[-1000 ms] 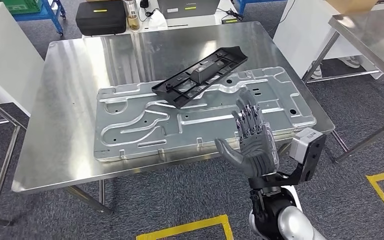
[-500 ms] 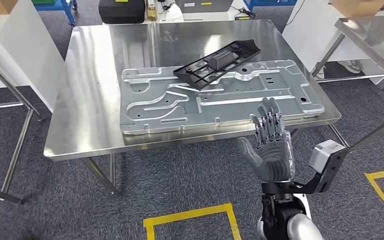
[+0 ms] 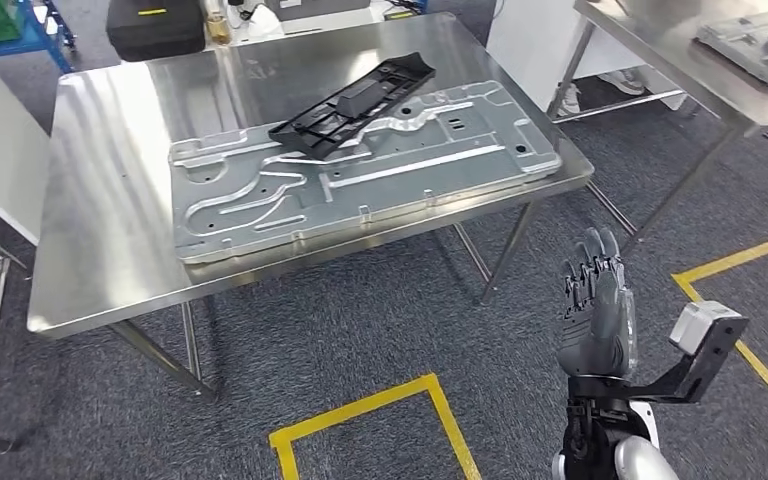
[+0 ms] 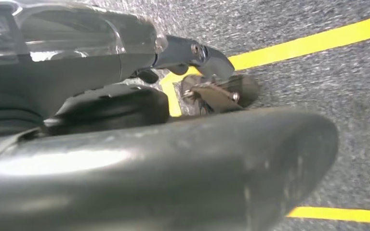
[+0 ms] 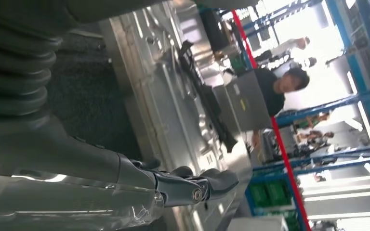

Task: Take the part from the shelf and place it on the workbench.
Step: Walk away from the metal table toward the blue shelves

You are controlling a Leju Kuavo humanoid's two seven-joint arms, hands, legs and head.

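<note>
grey right hand (image 3: 594,312) raised upright, fingers spread, empty

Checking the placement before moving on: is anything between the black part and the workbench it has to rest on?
Yes: the black part lies on a large metal panel that covers part of the workbench, so it rests on the panel.

Factory workshop: steel workbench (image 3: 90,250), yellow floor tape (image 3: 360,410), blue racks (image 5: 318,159)
</note>
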